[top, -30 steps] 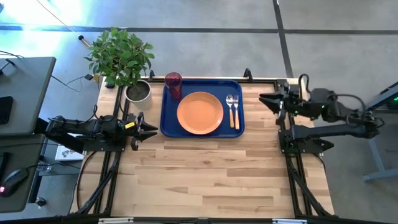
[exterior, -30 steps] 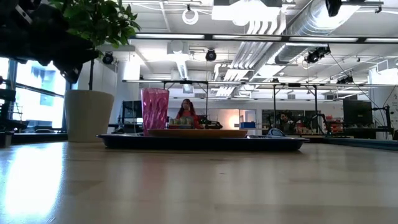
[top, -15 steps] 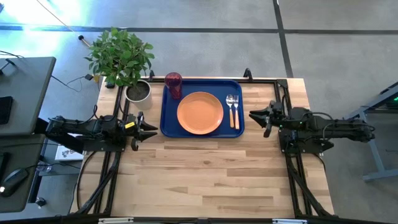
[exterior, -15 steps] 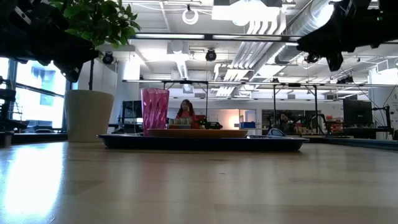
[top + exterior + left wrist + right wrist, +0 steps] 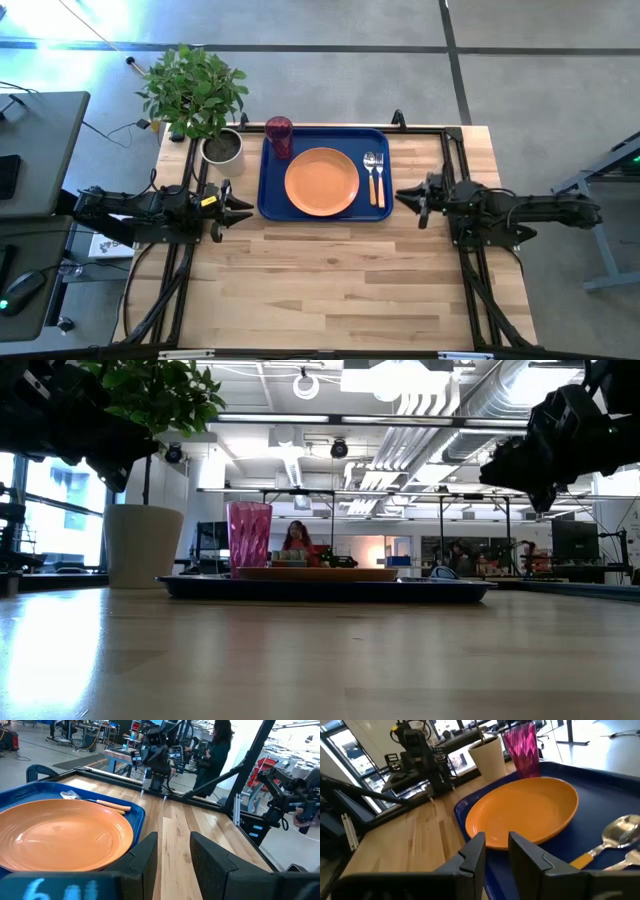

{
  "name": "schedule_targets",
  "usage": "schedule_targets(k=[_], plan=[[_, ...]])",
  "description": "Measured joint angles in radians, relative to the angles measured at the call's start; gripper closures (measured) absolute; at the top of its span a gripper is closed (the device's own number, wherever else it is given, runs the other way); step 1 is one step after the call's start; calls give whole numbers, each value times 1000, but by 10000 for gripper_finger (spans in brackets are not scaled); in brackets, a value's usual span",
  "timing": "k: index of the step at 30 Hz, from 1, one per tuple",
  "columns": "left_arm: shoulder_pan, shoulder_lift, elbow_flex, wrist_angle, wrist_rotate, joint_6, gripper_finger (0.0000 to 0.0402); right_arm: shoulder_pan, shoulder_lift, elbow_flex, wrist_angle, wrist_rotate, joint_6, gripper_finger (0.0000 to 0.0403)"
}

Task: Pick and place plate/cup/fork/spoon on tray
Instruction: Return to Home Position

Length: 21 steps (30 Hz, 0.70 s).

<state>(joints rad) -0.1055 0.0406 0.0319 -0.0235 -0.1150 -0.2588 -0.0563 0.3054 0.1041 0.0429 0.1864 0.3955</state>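
The dark blue tray [image 5: 268,195] lies at the table's far middle. On it rest the orange plate [image 5: 322,181], the dark red cup [image 5: 279,135] upright at its far left corner, and the spoon [image 5: 370,163] and fork [image 5: 381,178] side by side at its right. My left gripper [image 5: 246,208] waits just left of the tray, part open and empty. My right gripper [image 5: 401,195] hovers just right of the tray, above the table, part open and empty. The right wrist view shows the plate [image 5: 525,810], the cup [image 5: 522,747] and the spoon [image 5: 617,832].
A potted plant in a white pot [image 5: 222,147] stands at the table's far left corner, beside the cup. Bare wood [image 5: 330,280] stretches from the tray to the near edge. People [image 5: 299,540] show in the room beyond the table.
My right gripper has come down almost straight. It now points at the tray's right rim. The tableware has not moved.
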Motion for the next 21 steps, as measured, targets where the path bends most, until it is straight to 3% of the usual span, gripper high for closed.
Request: schedule_targets(k=[9,21], plan=[[0,0,0,0,0,0,296,0,0,-92,116,-13,35,327],[0,0,0,0,0,0,296,0,2,-94,44,-20,48,327]])
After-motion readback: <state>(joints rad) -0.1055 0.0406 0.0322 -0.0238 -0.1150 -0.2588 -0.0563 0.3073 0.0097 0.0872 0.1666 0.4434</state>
